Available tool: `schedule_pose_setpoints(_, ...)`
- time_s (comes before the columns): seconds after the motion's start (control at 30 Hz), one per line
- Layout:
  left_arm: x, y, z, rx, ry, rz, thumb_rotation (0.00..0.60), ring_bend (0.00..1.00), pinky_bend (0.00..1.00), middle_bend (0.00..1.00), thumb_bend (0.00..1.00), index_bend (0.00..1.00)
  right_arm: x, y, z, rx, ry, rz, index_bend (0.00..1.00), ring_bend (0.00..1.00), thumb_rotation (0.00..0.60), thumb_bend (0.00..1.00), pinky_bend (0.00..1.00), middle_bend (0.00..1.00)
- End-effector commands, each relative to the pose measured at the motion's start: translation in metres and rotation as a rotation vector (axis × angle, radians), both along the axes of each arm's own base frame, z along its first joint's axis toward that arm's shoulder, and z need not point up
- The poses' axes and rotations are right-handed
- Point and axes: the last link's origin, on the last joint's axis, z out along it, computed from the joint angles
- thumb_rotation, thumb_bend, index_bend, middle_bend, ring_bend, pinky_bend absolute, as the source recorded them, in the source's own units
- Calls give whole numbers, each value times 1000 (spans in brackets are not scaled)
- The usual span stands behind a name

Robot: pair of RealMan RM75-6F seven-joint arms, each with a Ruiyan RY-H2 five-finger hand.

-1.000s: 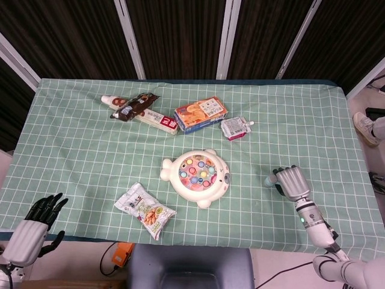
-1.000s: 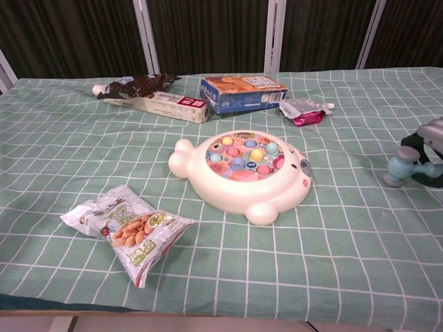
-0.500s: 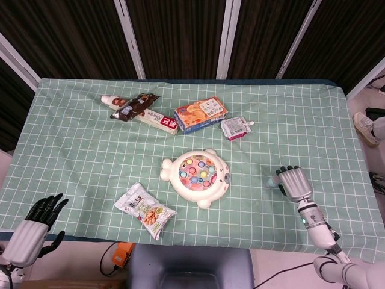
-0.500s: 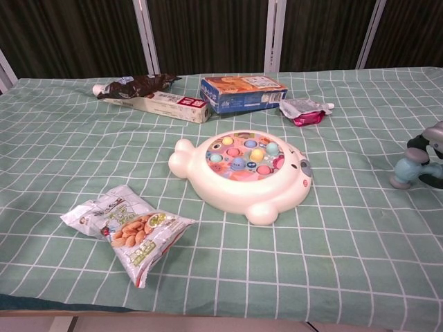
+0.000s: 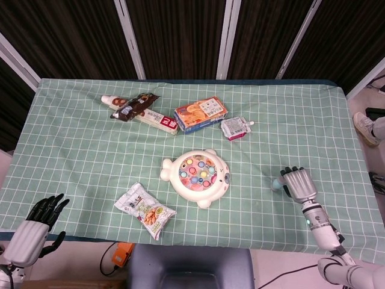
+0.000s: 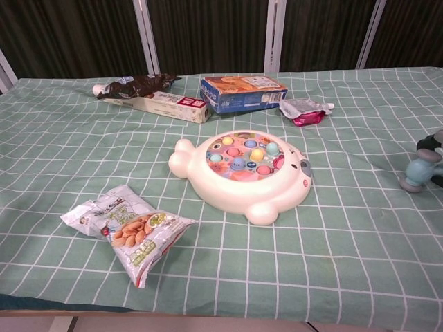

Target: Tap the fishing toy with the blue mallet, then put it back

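The right hand (image 5: 299, 183) sits at the right of the head view, low over the checked tablecloth (image 5: 78, 144), with its fingers curled around the handle of the blue mallet (image 6: 421, 169). The mallet's pale blue head pokes out to the left of the hand, and in the chest view it shows at the far right edge, close to or on the cloth; contact cannot be confirmed. Holding the tool low and well apart from the fishing toy (image 5: 197, 175) fits the put-back part of the task, though whether the tap has been made cannot be read from these views.

The fishing toy lies at the centre of the frame, flat on the cloth, its coloured round buttons facing up, so it is reachable from the right side. The right forearm runs up from the lower right corner, with the back of the hand facing the camera.

The left hand (image 5: 37, 224) hangs off the table's lower left corner, holding nothing, fingers spread apart. A snack bag (image 5: 145, 211) lies below and left of the toy; a blue box (image 5: 201, 114) lies above it.
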Motion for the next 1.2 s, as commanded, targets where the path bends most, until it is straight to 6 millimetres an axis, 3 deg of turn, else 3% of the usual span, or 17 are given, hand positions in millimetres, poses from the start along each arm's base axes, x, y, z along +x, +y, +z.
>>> schedule_pose_setpoints(0.03,0,0,0,0,1,0,600,0,110,0,389,0,-2,1,2,-1,1,-3,581,507,600,680,698,528)
schedule_pose_setpoints(0.73,1,-1,-1,-4,4,-2,600,0,110,6,389,0,-13,7,11,-36,-22,-16,534,499,600,585,710,514)
schedule_pose_setpoints(1.2,1,-1,-2,-6,6,-4,600,0,110,11,389,0,-18,11,7,-40,-9,-16,460,490,600,518,718,485)
